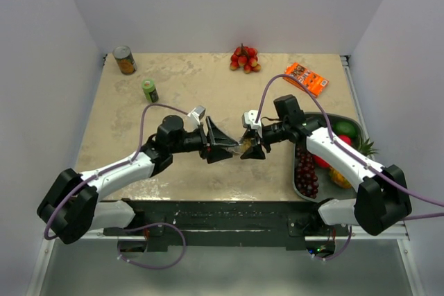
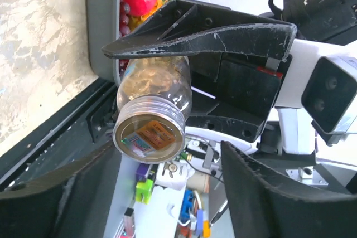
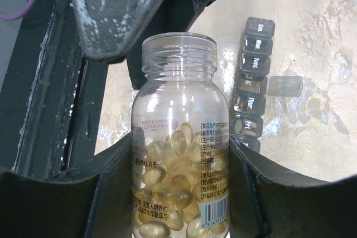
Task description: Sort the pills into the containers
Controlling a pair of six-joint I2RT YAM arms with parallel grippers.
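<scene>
Top view: both arms met at the middle of the table (image 1: 180,81), near its front edge, jaws facing each other.

Right gripper (image 3: 181,149) was pinching a clear bottle (image 3: 181,110), with a finger pressed on each side of the body. The bottle had no cap and its neck threads were bare. The bottle lay roughly level, with its mouth turned toward the left arm. Golden pills (image 3: 170,188) filled the part of the bottle down between the fingers, while the neck end was clear. A label with print and a barcode ran along one side.

Left gripper (image 2: 168,147) had its fingers spread wide. In the left wrist view the bottle mouth sat centre-left, just above the gap between the two fingers. I couldn't tell whether either finger touched the glass. The right arm's finger crossed the upper middle of that frame over the bottle.

The pill organiser (image 3: 254,82) lay flat on the table in the upper right of the right wrist frame, beyond the bottle. It was a grey strip with day labels. One lid (image 3: 284,85) about mid-row was flipped open to the right and the others were shut. It was hidden in the top view.

Other items in the top view:
- Tin can (image 1: 125,60) in the upper left.
- Green bottle (image 1: 150,91) just below the tin can.
- Red fruit cluster (image 1: 244,59) at top centre.
- Orange packet (image 1: 306,79) in the upper right.
- Tray (image 1: 326,116) at right, holding grapes (image 1: 305,171) and other fruit.
</scene>
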